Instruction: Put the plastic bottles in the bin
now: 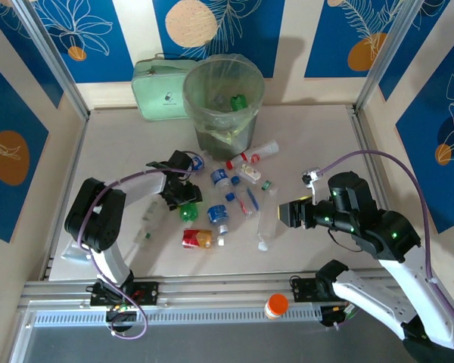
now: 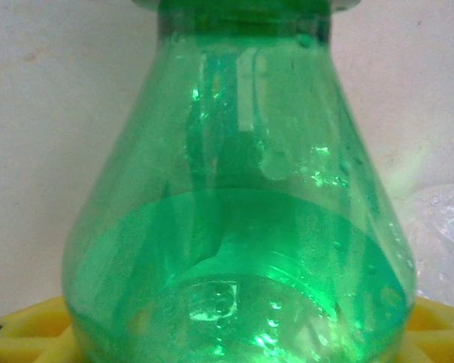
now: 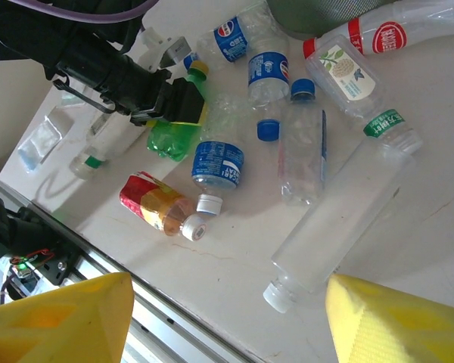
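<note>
One white jar with an orange cap [image 1: 276, 305] sits on the ribbed metal rail at the bottom middle of the overhead view. Just above it, right of centre, the right fingers [image 3: 60, 321], blocky yellow wedges, stand wide apart with nothing between them. Left of centre, the left fingers [image 2: 23, 336] sit on either side of a glossy, translucent green bottle [image 2: 234, 227] with a flared shoulder; I cannot tell whether they squeeze it. Several plastic bottles lie scattered mid-counter [image 1: 318, 144]: a long clear bottle [image 3: 340, 227] with a white cap, a crumpled red-and-yellow bottle [image 3: 155, 204] and a blue-labelled bottle [image 3: 218, 162]. At upper centre stands the round, translucent bin [image 1: 212, 128] with a crinkled pale green liner, holding a few bottles, one of them green. A flat mint-green case [image 1: 155, 94] sits just beside it on the left.
</note>
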`<action>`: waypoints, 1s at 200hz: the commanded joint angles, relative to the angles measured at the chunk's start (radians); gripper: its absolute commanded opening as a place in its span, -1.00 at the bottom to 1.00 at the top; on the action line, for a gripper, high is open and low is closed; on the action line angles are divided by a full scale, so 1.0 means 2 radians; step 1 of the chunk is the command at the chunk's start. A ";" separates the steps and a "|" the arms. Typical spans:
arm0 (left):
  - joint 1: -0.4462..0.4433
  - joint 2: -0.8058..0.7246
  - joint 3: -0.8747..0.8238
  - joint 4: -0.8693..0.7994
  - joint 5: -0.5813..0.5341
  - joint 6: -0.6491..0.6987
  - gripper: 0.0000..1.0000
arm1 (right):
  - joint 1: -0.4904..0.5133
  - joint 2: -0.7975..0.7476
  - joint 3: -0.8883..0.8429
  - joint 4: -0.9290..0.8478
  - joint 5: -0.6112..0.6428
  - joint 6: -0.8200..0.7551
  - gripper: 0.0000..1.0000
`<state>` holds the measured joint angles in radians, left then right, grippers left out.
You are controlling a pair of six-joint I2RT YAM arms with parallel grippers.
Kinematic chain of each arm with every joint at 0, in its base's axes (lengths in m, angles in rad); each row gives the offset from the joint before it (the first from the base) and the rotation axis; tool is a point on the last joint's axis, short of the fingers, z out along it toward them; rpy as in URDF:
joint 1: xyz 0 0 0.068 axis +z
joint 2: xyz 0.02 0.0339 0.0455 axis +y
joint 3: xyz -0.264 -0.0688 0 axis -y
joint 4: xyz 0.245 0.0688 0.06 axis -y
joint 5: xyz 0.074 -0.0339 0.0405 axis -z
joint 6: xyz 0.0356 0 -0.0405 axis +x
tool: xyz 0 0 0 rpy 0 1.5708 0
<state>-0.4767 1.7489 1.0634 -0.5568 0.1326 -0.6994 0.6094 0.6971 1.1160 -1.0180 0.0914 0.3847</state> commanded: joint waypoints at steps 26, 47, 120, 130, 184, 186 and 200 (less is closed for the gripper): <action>-0.004 -0.044 0.001 0.000 -0.023 0.004 0.05 | 0.007 -0.004 -0.006 -0.003 0.010 -0.009 0.36; -0.006 -0.072 -0.009 0.005 -0.031 0.000 0.03 | 0.007 -0.003 -0.003 -0.003 0.013 -0.009 0.36; -0.031 -0.204 -0.017 0.029 -0.089 0.010 -0.09 | 0.000 0.002 0.004 0.000 0.013 0.005 0.35; -0.031 -0.213 -0.003 0.033 -0.094 0.018 -0.09 | -0.002 0.003 0.005 0.002 0.010 0.008 0.35; -0.032 -0.200 0.135 0.041 -0.095 0.062 -0.11 | -0.013 0.014 0.011 0.012 0.014 0.027 0.34; -0.032 -0.198 0.141 0.041 -0.094 0.064 -0.11 | -0.013 0.014 0.012 0.012 0.015 0.028 0.34; -0.031 -0.179 0.186 0.039 -0.083 0.071 -0.10 | -0.015 0.019 0.017 0.012 0.016 0.030 0.34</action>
<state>-0.5335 1.3468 1.2999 -0.5076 -0.0463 -0.6174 0.5869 0.7261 1.1145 -1.0077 0.1062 0.4213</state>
